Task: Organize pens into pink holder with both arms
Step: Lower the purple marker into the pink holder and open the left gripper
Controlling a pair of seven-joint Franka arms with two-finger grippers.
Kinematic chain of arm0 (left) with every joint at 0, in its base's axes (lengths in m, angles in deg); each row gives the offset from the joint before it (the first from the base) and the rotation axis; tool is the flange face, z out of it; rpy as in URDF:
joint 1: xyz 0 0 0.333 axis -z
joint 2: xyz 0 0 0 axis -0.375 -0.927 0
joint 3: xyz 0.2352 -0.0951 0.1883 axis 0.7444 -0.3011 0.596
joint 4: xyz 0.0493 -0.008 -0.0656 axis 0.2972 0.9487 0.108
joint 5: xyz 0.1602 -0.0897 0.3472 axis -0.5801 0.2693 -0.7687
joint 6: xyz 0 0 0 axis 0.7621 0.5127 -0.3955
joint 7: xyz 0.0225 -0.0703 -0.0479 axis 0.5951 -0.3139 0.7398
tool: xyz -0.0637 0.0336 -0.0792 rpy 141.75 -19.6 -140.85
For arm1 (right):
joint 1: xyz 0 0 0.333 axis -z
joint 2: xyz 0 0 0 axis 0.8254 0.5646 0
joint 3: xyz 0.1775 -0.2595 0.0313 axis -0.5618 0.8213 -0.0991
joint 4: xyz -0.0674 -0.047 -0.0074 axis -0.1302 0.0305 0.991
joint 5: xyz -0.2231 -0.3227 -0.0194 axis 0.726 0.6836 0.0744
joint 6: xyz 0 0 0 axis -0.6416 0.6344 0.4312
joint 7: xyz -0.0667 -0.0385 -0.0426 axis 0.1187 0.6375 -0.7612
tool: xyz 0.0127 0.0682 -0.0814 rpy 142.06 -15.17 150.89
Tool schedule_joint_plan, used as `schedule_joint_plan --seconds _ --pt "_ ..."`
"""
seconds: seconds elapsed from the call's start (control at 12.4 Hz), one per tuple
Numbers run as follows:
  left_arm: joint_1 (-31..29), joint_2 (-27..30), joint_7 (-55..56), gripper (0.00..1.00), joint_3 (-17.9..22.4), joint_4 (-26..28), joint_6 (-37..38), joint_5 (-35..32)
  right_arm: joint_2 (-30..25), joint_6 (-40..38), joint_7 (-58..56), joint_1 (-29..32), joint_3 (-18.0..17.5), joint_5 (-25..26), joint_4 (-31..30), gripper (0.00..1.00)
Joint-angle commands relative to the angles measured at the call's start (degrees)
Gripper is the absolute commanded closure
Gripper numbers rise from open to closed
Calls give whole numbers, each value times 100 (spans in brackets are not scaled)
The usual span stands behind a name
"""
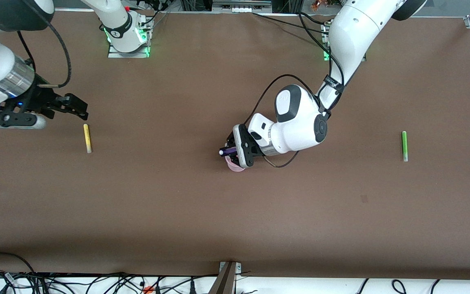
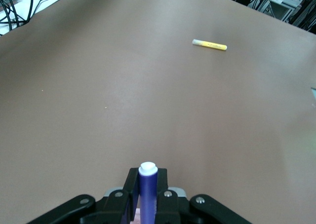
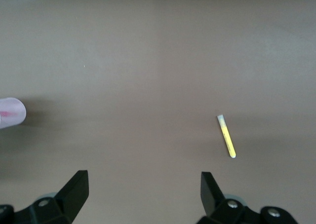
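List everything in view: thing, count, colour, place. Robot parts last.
Table: one, brown, under everything.
Yellow pen: one, lying flat toward the right arm's end of the table.
Green pen: one, lying flat toward the left arm's end.
Purple pen: one, dark purple with white tip, held over the pink holder.
Pink holder: one, pale pink, mid-table, partly hidden under the left tool.
Left tool: black, shut on the purple pen.
Right tool: black, open, over the table beside the yellow pen.
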Motion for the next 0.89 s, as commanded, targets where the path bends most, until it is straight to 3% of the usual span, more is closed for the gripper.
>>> schedule_joint_plan --seconds 0.0,0.08,0.24,0.56,0.81 --pt "23 10 -115 100 -10 29 -110 -101 -168 -353 -91 -17 0 -130 21 0" --pt "23 11 -45 100 -10 21 -101 -101 -422 -355 -91 -8 9 -130 -276 0" --pt "14 11 -175 1 -10 21 -101 -135 -749 -206 -249 97 114 -121 -717 0" --pt "-21 186 -132 0 -2 29 178 -145 -671 -267 -224 106 229 -113 -377 0" --pt "-196 536 594 0 208 21 1441 -406 -592 -371 -215 115 246 -43 -86 0"
